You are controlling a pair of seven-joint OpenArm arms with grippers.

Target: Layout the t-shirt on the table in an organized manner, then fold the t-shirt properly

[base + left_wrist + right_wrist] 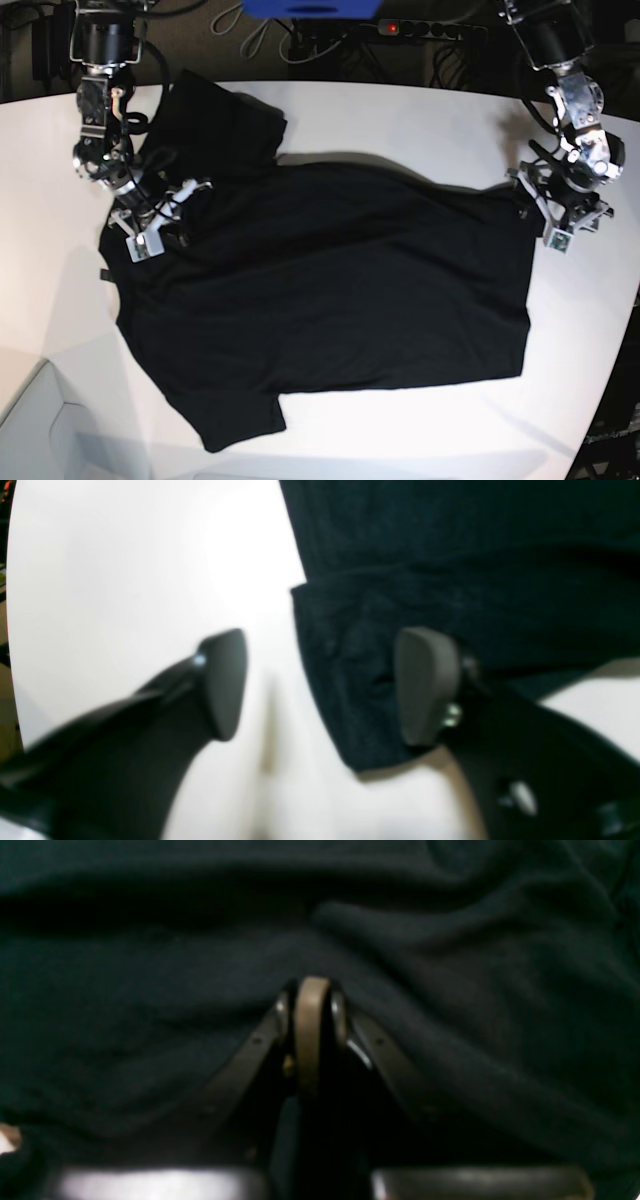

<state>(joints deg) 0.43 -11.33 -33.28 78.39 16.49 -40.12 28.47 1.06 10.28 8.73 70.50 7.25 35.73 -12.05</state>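
The t-shirt (330,290) lies spread on the white worktop (420,120), mostly flat, with its plain dark side up; no print shows. One sleeve is bunched and folded over, just beyond the right gripper (311,990), and the other sleeve sticks out toward the near edge of the worktop. So the laying-out step is in hand and the folding is not yet begun, I judge.

The right gripper has its jaws together and hovers over the wrinkled cloth; I cannot tell if any fabric is pinched between them. The left gripper (320,685) stands with its jaws apart at the opposite edge of the shirt: one pad (427,685) is over the hem corner, the other over bare worktop.

The next move probably calls for closing on that corner and pulling outward, while the folded sleeve is opened flat.
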